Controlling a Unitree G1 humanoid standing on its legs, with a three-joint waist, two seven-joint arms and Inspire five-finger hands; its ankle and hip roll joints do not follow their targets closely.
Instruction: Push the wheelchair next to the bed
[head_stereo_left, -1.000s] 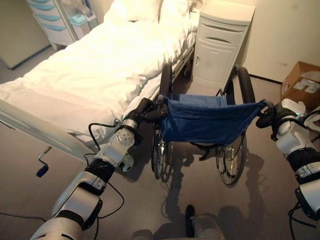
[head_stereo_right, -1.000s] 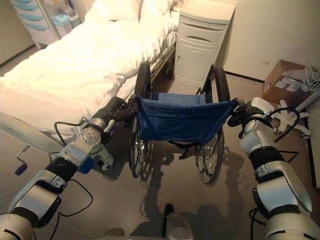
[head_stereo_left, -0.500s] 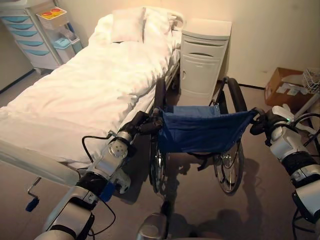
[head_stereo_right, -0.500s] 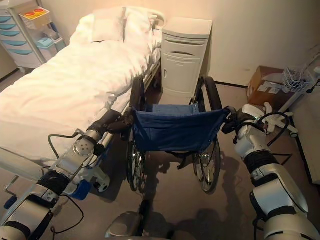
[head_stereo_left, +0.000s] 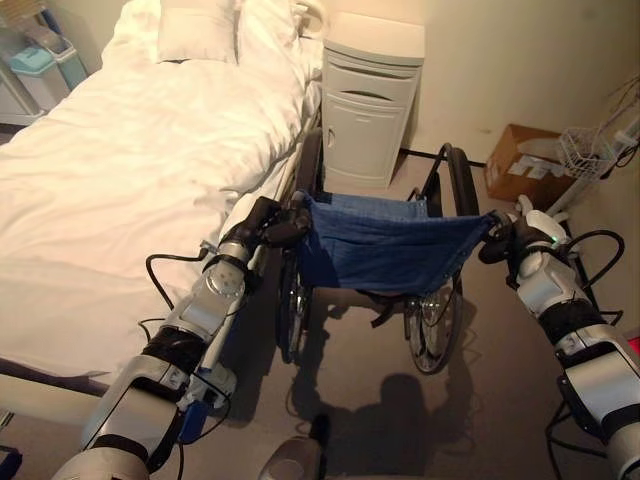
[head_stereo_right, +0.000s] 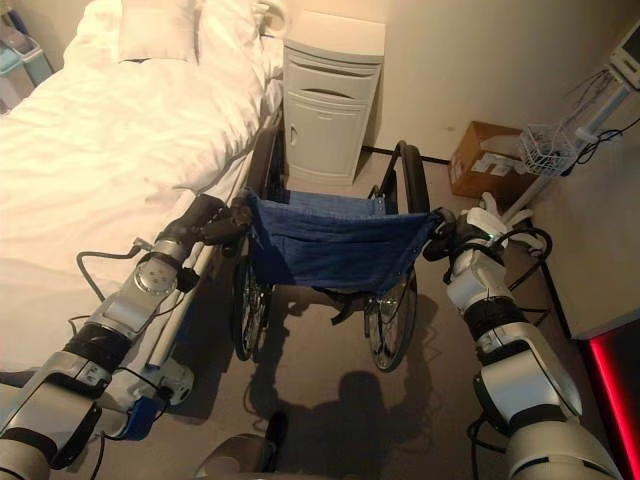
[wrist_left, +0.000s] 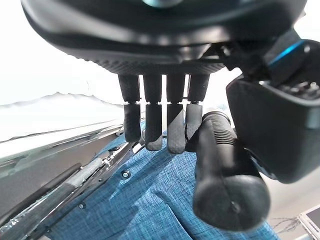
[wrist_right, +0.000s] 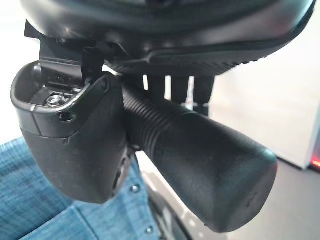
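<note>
Seen from the robot's head, looking down into a hospital room. Nearest are the robot's two arms, reaching forward to a wheelchair (head_stereo_left: 375, 270) that stands directly ahead of it, its back toward the robot.

The left hand (head_stereo_left: 262, 222) has its fingers (wrist_left: 155, 125) curled over the chair's left push handle (wrist_left: 225, 170), a ribbed black grip, and holds it. The right hand (head_stereo_left: 510, 238) is clenched the same way round the right push handle (wrist_right: 195, 155), with the thumb pressed against the grip. Between the two hands hangs the chair's blue fabric backrest (head_stereo_left: 385, 248). Both hands sit about level with each other, so neither is clearly nearer the chair.

The wheelchair's long axis runs straight away from the robot, roughly parallel to the side of the bed (head_stereo_left: 130, 170). The bed, covered in white sheets, lies to the left of the wheelchair, and the chair's left wheel is just beside the bed frame. The chair already looks alongside the bed, so little pushing appears to remain, and any further push would go straight forward.

Beyond the wheelchair, near its front, stands a white bedside cabinet (head_stereo_left: 365, 100) against the wall. To the right of the wheelchair, farther back, a cardboard box (head_stereo_left: 520, 175) rests on the floor. A pillow (head_stereo_left: 195, 30) lies at the far end of the bed.
</note>
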